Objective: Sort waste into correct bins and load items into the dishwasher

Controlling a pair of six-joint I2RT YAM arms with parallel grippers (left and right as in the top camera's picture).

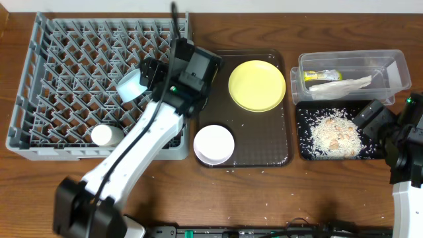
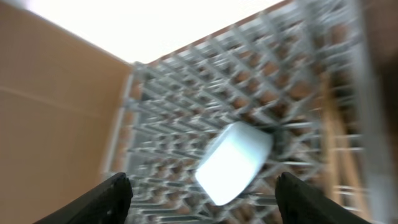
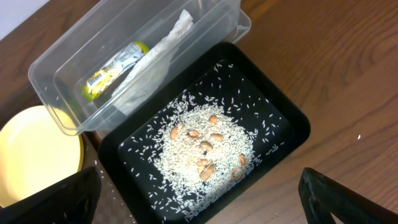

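The light blue bowl [image 1: 131, 85] lies tilted on the grey dish rack [image 1: 59, 59]. My left gripper [image 1: 148, 73] hovers just right of it, open and empty. In the blurred left wrist view the bowl [image 2: 236, 158] sits on the rack [image 2: 186, 99] ahead of the spread jaws [image 2: 204, 182]. The white cup [image 1: 106, 135] stands at the rack's front. My right gripper [image 1: 365, 119] is open and empty over the black tray [image 1: 304, 142] of rice and scraps [image 3: 205, 143]. The clear tub [image 1: 390, 63] holds the wrapper [image 3: 115, 65] and napkin [image 3: 155, 62]. I see wooden chopsticks in the rack.
The dark brown serving tray [image 1: 277, 152] lies between the rack and the bins, with the yellow plate [image 1: 257, 85] at its back and the white bowl [image 1: 213, 144] at its front left. Loose rice grains dot it. My left arm crosses the rack's front right corner.
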